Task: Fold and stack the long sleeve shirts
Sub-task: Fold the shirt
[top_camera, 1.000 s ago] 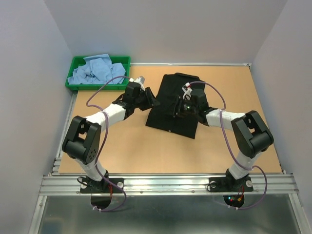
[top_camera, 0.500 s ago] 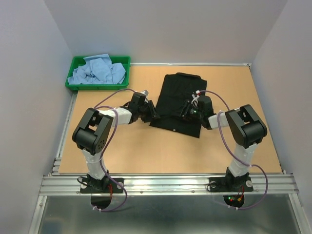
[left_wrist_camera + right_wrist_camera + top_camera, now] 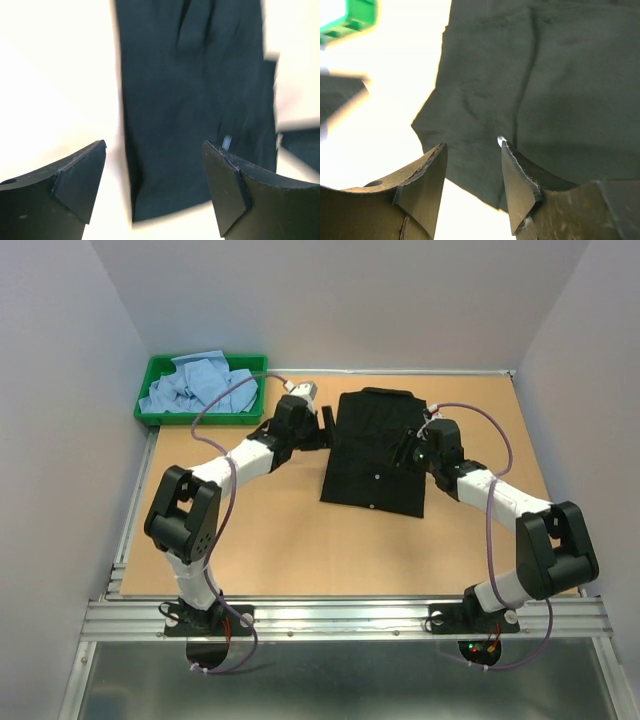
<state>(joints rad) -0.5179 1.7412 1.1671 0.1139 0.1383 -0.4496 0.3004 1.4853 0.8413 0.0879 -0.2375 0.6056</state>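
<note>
Both arms have white link shells and black joint housings; a purple cable [image 3: 210, 408] loops along the left arm [image 3: 235, 458], another along the right arm [image 3: 500, 495]; the left end effector [image 3: 155, 145] and right end effector [image 3: 472, 145] carry dark, wedge-shaped fingers [image 3: 80, 175].

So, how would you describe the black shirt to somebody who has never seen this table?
On the brown table, look toward the far middle, right of the green plastic tray. The black button-front cloth shirt lies there, folded flat. Unlike the crumpled light blue shirts in the tray, it is black and lies on the table itself.
</note>
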